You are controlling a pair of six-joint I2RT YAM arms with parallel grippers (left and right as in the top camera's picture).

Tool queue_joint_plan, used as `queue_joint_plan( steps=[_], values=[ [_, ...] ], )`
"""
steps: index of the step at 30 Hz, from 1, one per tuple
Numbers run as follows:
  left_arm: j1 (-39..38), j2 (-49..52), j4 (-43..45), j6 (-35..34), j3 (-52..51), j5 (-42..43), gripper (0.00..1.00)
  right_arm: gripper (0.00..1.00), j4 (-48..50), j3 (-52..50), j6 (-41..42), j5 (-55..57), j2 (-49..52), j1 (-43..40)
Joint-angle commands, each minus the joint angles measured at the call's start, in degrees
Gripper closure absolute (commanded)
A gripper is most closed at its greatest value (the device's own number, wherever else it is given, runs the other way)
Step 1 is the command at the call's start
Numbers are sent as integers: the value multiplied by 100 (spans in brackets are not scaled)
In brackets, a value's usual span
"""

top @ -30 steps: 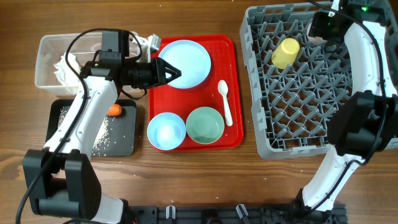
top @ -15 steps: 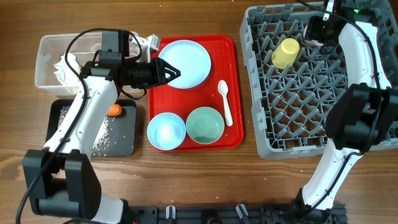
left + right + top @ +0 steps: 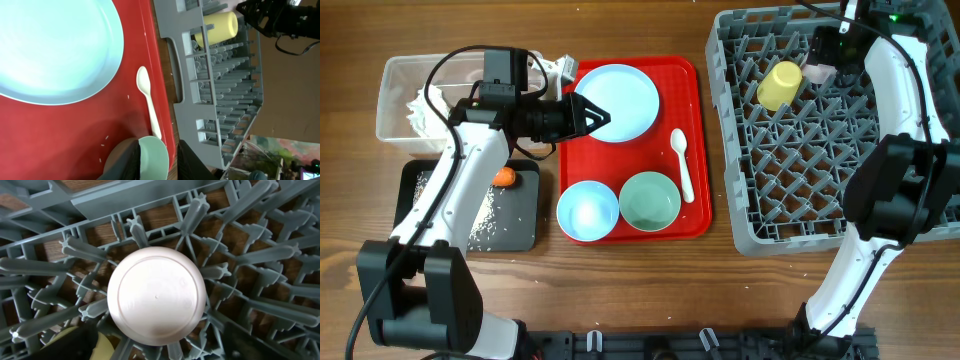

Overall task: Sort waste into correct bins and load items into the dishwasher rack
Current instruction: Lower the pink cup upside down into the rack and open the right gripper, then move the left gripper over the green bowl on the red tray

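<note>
- Upper left: a clear plastic tub (image 3: 395, 100) holds crumpled white tissues (image 3: 420, 108); the left arm hides its right end.
- Lower left: a matte black tray (image 3: 520, 235) carries scattered rice grains (image 3: 485, 225) and an orange carrot (image 3: 503, 177).
- The left gripper (image 3: 600, 118) hovers at the left rim of the round pale blue plate (image 3: 625, 95), its fingers slightly parted around nothing.
- Centre: a glossy red tray (image 3: 700, 225) holds a pale blue bowl (image 3: 587, 211), a pale green bowl (image 3: 650, 201) and a white spoon (image 3: 682, 165).
- Right: a grey pegged rack (image 3: 800, 200) runs off frame. The pink cup (image 3: 820, 72) sits bottom-up just beside the yellow cup (image 3: 780, 85). The right gripper (image 3: 830, 48) is spread wide above, clear of it.
</note>
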Motion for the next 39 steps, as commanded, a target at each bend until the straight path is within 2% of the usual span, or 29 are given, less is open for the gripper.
queue_joint_plan(
  steps=[1, 7, 10, 13, 17, 24, 27, 30, 33, 39],
  values=[
    [-22, -35, 2, 133, 37, -55, 77, 15, -17, 247, -31, -188, 35, -11],
    [-22, -197, 15, 39, 39, -240, 78, 11, -402, 833, 114, -778, -664, -9],
    [-22, -533, -129, -280, 39, -1147, 80, 1, -570, 846, 369, -968, -1123, -9],
    [-22, -1104, -267, -614, 39, -2203, 82, 0, -791, 846, 378, -1134, -1480, -9],
    [-20, -1928, -282, -686, 39, -2785, 80, 0, -1132, 846, 472, -1126, -1681, -9],
    [-20, -2398, -678, -684, 39, -2811, 74, 0, -1152, 802, 472, -1126, -1674, -9],
    [-22, -2396, -949, -682, 39, -2813, 64, 0, -1152, 802, 472, -1126, -1674, -9],
    [-20, -2396, -1165, -678, 39, -2813, 60, 0, -1152, 802, 472, -1126, -1674, -9],
    [-20, -2396, -1228, -638, 39, -2826, 51, 0, -1152, 802, 474, -1126, -1674, -9],
    [-20, -2387, -1270, -640, 37, -2835, 49, 0, -1152, 802, 472, -1126, -1672, -9]
  ],
)
